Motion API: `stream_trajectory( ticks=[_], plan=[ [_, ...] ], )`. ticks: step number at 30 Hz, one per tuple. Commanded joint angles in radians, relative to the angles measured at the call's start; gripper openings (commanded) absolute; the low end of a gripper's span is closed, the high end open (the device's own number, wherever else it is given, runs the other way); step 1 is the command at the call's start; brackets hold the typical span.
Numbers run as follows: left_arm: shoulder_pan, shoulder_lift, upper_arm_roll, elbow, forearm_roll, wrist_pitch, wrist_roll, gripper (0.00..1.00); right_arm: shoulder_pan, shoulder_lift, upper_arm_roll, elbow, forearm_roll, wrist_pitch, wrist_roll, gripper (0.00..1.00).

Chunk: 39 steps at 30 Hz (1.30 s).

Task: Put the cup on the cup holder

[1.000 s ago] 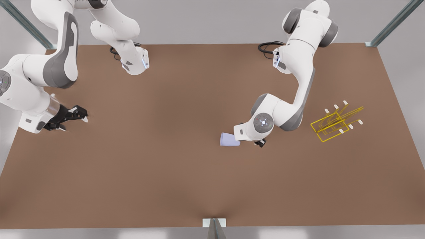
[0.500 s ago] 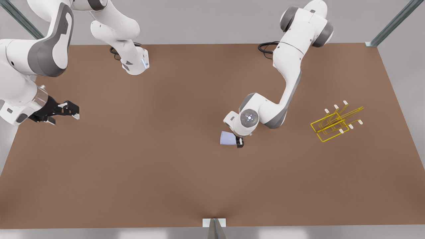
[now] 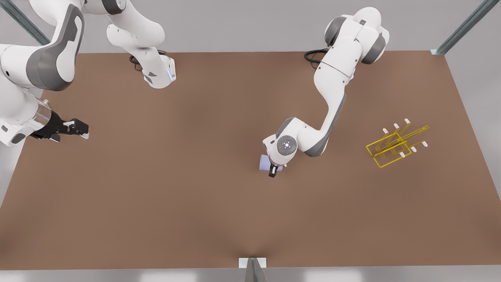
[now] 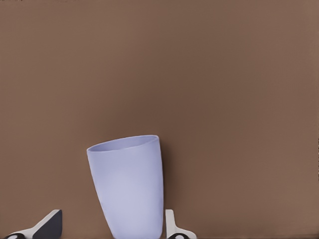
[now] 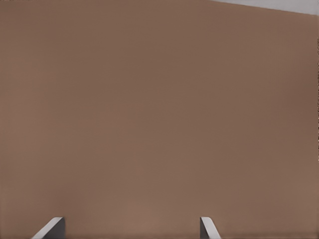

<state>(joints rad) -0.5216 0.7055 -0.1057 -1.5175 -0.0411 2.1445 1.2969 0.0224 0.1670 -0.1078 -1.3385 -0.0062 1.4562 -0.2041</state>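
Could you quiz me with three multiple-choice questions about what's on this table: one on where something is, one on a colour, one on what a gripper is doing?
1. Where does the cup holder stand, in the front view?
A. the table's left
B. the table's right
C. under the cup

2. What colour is the cup?
A. lavender-blue
B. red
C. green

3. How are the left gripper's fingers?
A. clamped shut, empty
B. apart, on either side of the cup
C. hooked on the rack

Answers: B, the yellow rack sits at the right; A, the cup's wall is lavender-blue; B, one finger shows on each side.
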Motion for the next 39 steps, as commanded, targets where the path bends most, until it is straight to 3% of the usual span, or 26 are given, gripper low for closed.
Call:
stream_trajectory(
  ticks=[1, 33, 39],
  plan=[
    [0.000, -0.001, 0.000, -0.004, -0.002, 0.002, 0.252, 1.00, -0.001, 0.000, -0.001, 0.007, -0.001, 0.000, 0.060, 1.00],
    [0.006, 0.101, 0.003, -0.003, -0.036, 0.012, -0.041, 1.00, -0.001, 0.017, 0.000, 0.027, 0.000, 0.049, 0.061, 1.00],
    [0.008, 0.104, 0.001, -0.003, -0.036, 0.012, -0.053, 0.91, -0.002, 0.017, 0.000, 0.027, 0.000, 0.049, 0.061, 1.00]
  ],
)
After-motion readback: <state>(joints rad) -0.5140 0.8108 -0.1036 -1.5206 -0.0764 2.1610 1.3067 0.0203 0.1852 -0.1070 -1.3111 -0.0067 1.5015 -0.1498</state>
